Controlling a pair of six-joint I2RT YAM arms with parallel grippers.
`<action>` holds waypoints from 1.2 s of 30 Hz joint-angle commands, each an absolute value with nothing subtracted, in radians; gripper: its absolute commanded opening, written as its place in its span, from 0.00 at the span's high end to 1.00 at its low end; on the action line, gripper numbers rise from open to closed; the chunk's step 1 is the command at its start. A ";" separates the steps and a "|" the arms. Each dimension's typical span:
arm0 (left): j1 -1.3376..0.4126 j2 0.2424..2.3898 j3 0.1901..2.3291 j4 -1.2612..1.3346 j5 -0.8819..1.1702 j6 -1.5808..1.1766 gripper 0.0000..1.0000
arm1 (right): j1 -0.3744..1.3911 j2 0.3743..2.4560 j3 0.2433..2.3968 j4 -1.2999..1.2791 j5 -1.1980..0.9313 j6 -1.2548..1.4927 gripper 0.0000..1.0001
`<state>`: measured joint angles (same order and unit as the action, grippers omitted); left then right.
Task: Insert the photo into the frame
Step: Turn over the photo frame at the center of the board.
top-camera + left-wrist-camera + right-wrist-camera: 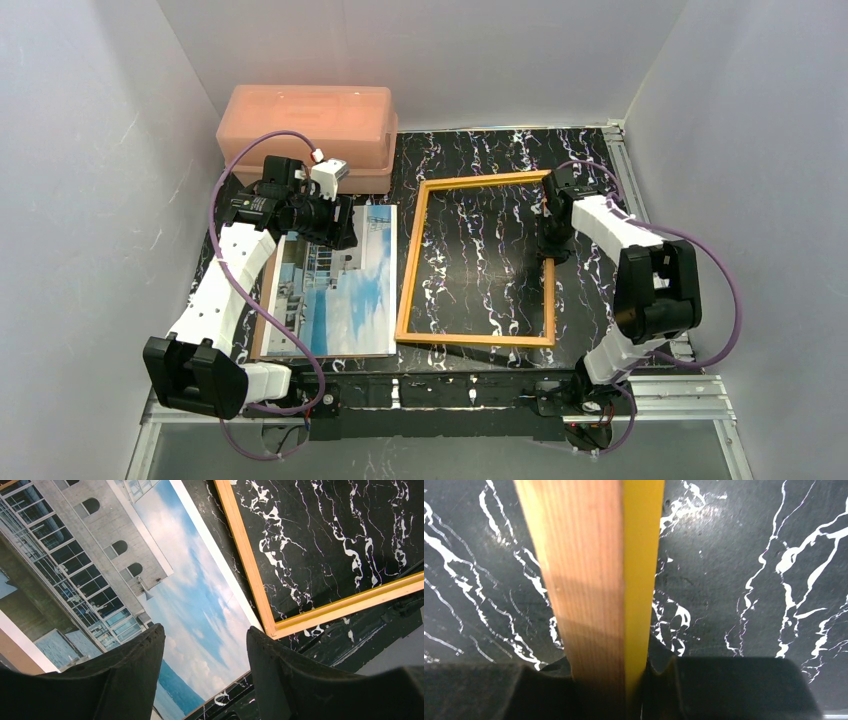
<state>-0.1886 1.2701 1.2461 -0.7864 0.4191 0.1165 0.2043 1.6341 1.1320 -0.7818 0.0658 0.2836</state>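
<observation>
The right end effector (552, 243) clamps the right rail of the frame (409, 265). The photo (345, 290) lies just beside it, face up on a brown board (262, 315), beneath the released left end effector (335, 225); a pink box (305, 125) sits behind.

so the photo (335, 285) lies flat, face up, by the table's left edge: blue cloudy sky plus a white multi-storey building. The frame (409, 262), thin yellow front and wooden edge, sits just right of it, not touching, empty, right rail pinched in the right pincer (549, 250).
</observation>
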 commanded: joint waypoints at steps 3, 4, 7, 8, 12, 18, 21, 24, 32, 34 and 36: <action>-0.180 1.243 1.239 -0.821 0.411 0.138 0.41 | 0.201 1.696 1.168 -0.639 0.212 0.231 0.70; -0.179 1.241 1.239 -0.823 0.409 0.137 0.41 | 0.202 1.716 1.181 -0.646 0.224 0.226 0.69; -0.177 1.246 1.244 -0.830 0.399 0.128 0.40 | 0.203 1.774 1.222 -0.664 0.262 0.212 0.67; -0.175 1.250 1.249 -0.836 0.398 0.127 0.40 | 0.205 1.786 1.231 -0.663 0.271 0.205 0.67; -0.169 1.257 1.257 -0.848 0.395 0.137 0.40 | 0.214 1.844 1.280 -0.696 0.299 0.175 0.64; -0.163 1.255 1.256 -0.852 0.399 0.145 0.40 | 0.279 1.909 1.334 -0.742 0.404 0.154 0.51; -0.158 1.252 1.261 -0.862 0.397 0.147 0.39 | 0.310 1.921 1.358 -0.767 0.483 0.176 0.36; -0.152 1.250 1.279 -0.883 0.407 0.151 0.37 | 0.314 1.902 1.380 -0.783 0.537 0.207 0.14; -0.115 1.241 1.318 -0.927 0.442 0.164 0.32 | 0.347 1.755 1.428 -0.749 0.485 0.286 0.01; -0.081 1.256 1.337 -0.941 0.465 0.164 0.30 | 0.435 1.719 1.425 -0.690 0.458 0.340 0.01; -0.034 1.282 1.363 -0.964 0.484 0.168 0.28 | 0.556 1.724 1.451 -0.674 0.488 0.417 0.02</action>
